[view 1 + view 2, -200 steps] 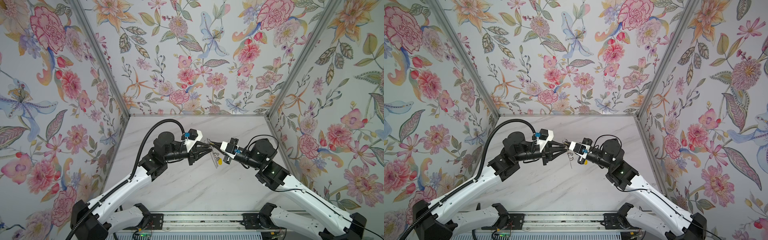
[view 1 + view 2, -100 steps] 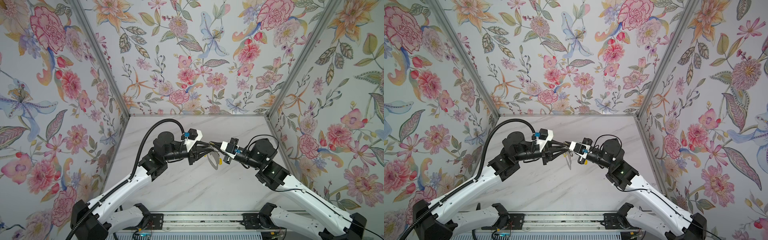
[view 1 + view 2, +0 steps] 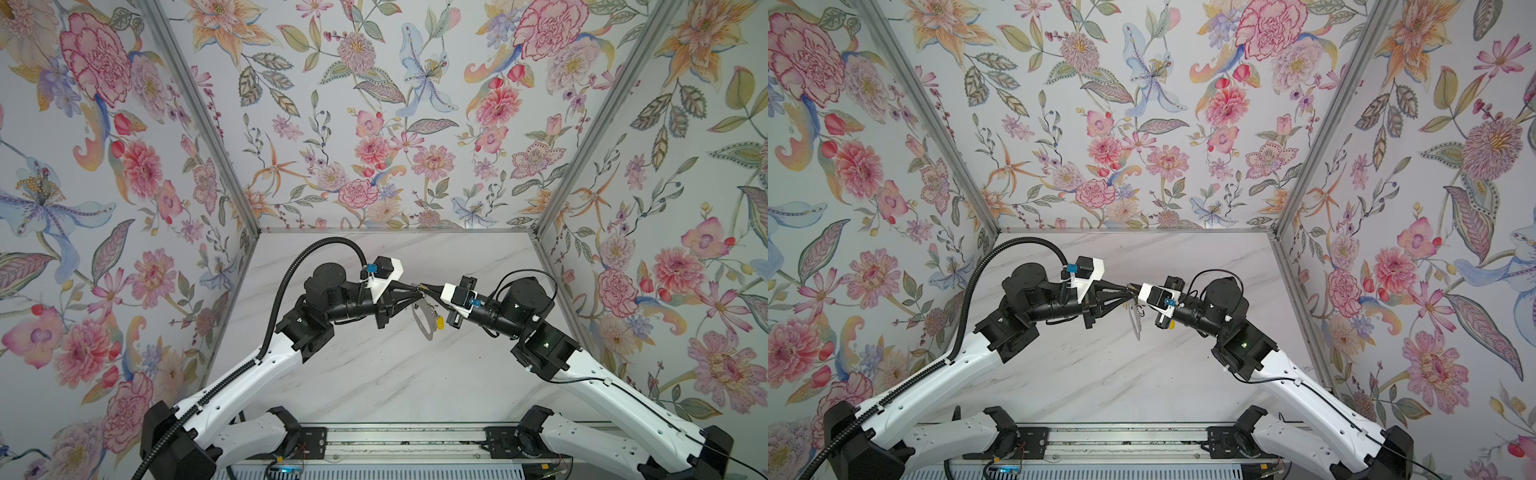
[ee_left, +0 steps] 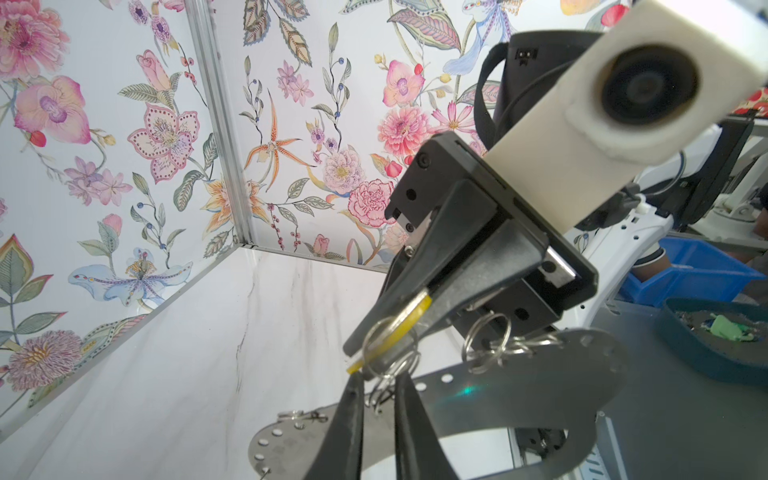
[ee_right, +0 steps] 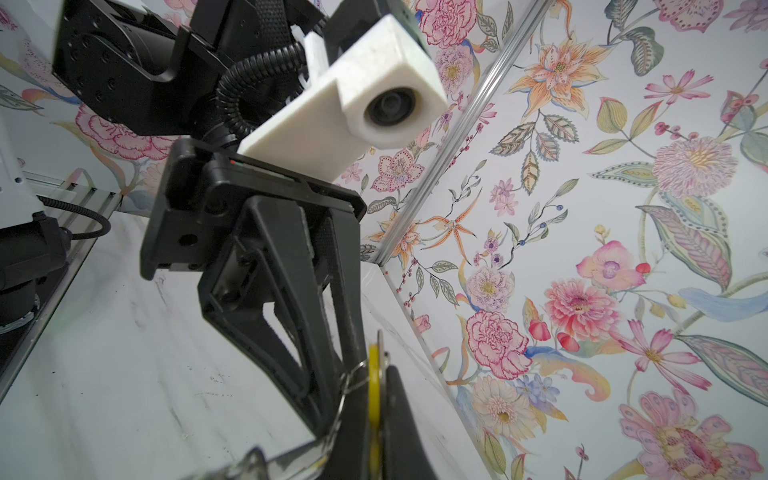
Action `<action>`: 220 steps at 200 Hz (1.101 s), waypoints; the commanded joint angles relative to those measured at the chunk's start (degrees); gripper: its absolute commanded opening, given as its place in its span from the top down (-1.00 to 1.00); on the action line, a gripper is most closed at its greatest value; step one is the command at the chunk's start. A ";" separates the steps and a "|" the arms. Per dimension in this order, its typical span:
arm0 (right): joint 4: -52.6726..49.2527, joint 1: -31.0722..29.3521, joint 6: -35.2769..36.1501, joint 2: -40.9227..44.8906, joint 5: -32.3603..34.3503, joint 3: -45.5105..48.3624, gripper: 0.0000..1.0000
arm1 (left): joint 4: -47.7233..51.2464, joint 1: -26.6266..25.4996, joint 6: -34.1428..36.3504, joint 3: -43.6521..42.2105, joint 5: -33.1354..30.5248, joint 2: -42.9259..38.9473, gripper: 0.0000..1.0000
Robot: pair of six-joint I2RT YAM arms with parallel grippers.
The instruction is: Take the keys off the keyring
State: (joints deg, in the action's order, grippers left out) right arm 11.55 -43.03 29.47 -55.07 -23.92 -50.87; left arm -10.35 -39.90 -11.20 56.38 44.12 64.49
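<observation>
While the right gripper (image 4: pixel 365 349) pinches a yellow tag (image 4: pixel 409 320), the holed grey keyring (image 4: pixel 519 395) dangles (left gripper (image 4: pixel 378 382) unclear).

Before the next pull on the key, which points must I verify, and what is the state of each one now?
1. Right hand shut on yellow tag: ok.
2. Left hand gripping the small rings: cannot tell.
3. Keyring lifted clear of table: ok.
4. Yellow tag freed from keyring: cannot tell.
5. All rings off keyring: not ok, more rings hang there.
</observation>
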 commanded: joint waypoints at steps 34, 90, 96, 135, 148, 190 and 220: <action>1.19 0.13 -1.07 0.11 0.29 -0.15 1.00 | -2.24 0.35 0.87 -0.48 0.80 -2.39 1.00; -3.81 -2.16 3.77 -1.31 5.23 -3.69 1.00 | 16.01 -0.50 11.30 7.62 -5.15 -0.29 1.00; -5.04 -3.16 5.04 -1.65 6.42 -4.46 1.00 | 18.74 -0.91 12.95 9.33 -6.28 0.65 1.00; -10.35 -8.35 12.82 -3.99 14.89 -8.22 1.00 | 29.22 -2.02 18.23 16.12 -9.79 3.91 1.00; -12.66 -10.32 15.93 -5.69 18.68 -9.64 1.00 | 31.88 -2.89 21.01 18.53 -10.31 4.99 1.00; -16.49 -13.41 20.53 -10.48 26.64 -12.32 1.00 | 36.30 -5.03 25.97 24.89 -10.90 8.11 1.00; -15.51 -13.02 19.13 -11.44 26.06 -11.72 1.00 | 31.69 -4.96 28.95 21.85 -9.40 6.14 0.84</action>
State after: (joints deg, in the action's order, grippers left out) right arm -4.01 -54.39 48.93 -63.88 5.26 -62.33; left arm 29.58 -41.65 12.73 78.52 28.58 72.10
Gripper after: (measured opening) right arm 0.056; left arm 0.050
